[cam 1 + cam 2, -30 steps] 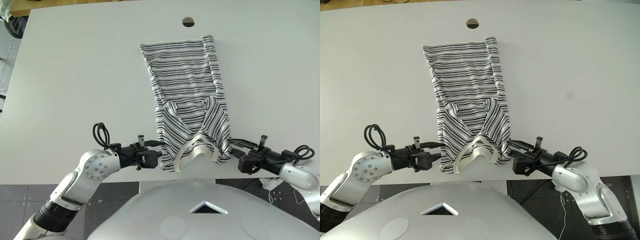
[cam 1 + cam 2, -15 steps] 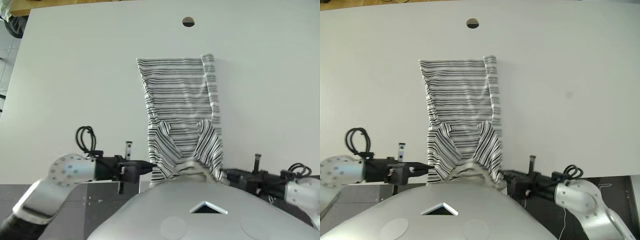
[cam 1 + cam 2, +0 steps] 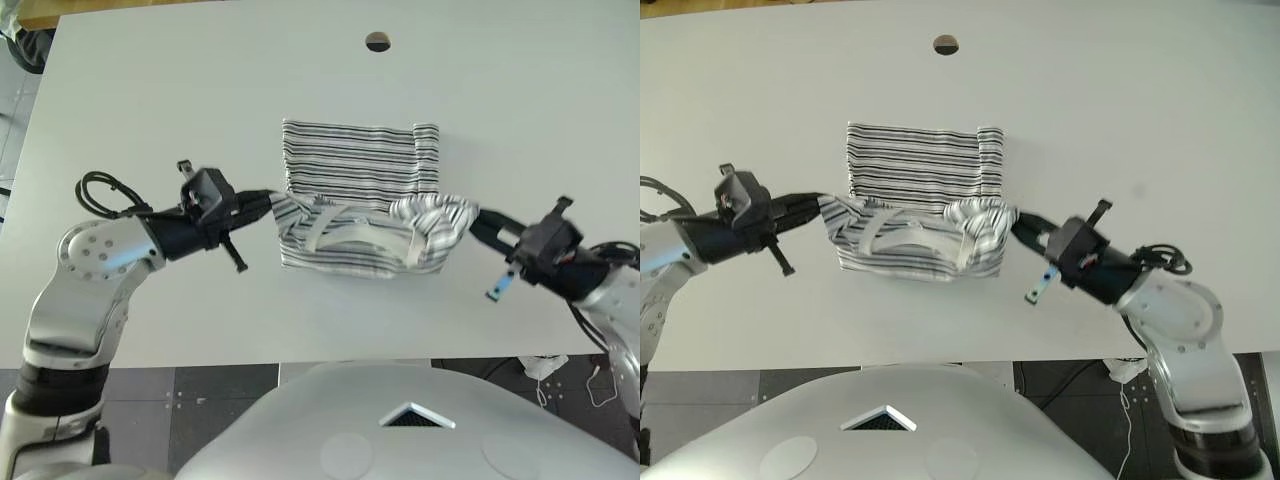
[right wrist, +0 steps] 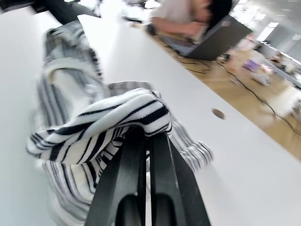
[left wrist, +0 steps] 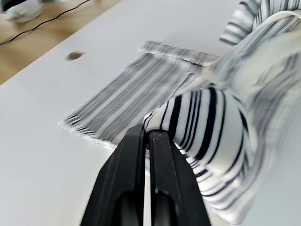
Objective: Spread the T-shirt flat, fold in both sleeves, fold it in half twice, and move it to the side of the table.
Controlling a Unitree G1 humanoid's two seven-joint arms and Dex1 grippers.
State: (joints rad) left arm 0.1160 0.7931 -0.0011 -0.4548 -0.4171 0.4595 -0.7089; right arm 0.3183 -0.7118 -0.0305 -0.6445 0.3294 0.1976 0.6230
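T-shirt (image 3: 350,165): middle of table (image 3: 150,120), collar end lifted over far half.
Left gripper (image 3: 270,203): pinching one shoulder corner.
Right gripper (image 3: 477,217): pinching the other.
Risk: sagging middle or uneven release probably skews the fold.

— We see a wide white table (image 3: 150,90), with a small round hole (image 3: 377,42) near its far edge.
— Below its near edge we make out grey floor tiles (image 3: 220,385); beyond the far side, wooden floor (image 5: 28,47).
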